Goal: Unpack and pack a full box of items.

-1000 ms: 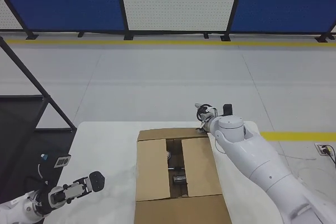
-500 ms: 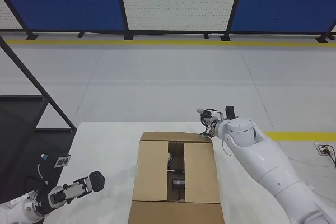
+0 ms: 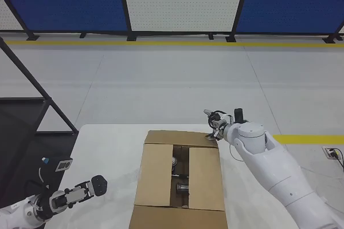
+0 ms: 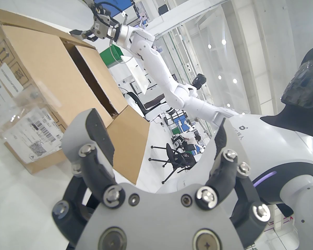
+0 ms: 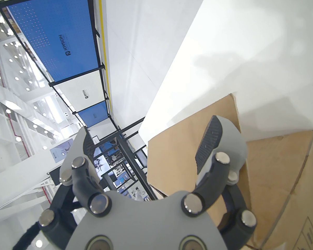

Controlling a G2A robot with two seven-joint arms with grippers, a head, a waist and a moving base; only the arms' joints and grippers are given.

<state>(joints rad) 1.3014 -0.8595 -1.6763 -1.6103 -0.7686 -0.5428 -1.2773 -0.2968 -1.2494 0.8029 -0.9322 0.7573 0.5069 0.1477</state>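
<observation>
A brown cardboard box [image 3: 155, 177] stands on the white table [image 3: 109, 149]. Its two long top flaps lie nearly flat, and a narrow gap between them shows a small dark can [image 3: 183, 184] and other items inside. My right gripper [image 3: 212, 122] is open at the box's far right corner; one finger [image 5: 211, 139] lies over the far short flap [image 5: 177, 157]. My left gripper [image 3: 95, 186] is open and holds nothing, well above the table to the left of the box. From the left wrist view the box [image 4: 28, 79] is seen side on, beyond my left gripper [image 4: 159, 131].
A black metal rack [image 3: 23, 131] stands left of the table. A small grey device [image 3: 63, 165] sits at the table's left edge. Bare tabletop lies between the left gripper and the box. Beyond the table is open floor with blue panels [image 3: 69, 14].
The right gripper has moved a little to the right at the box's far corner, and the box's far end has shifted right with it. The left arm has stayed still.
</observation>
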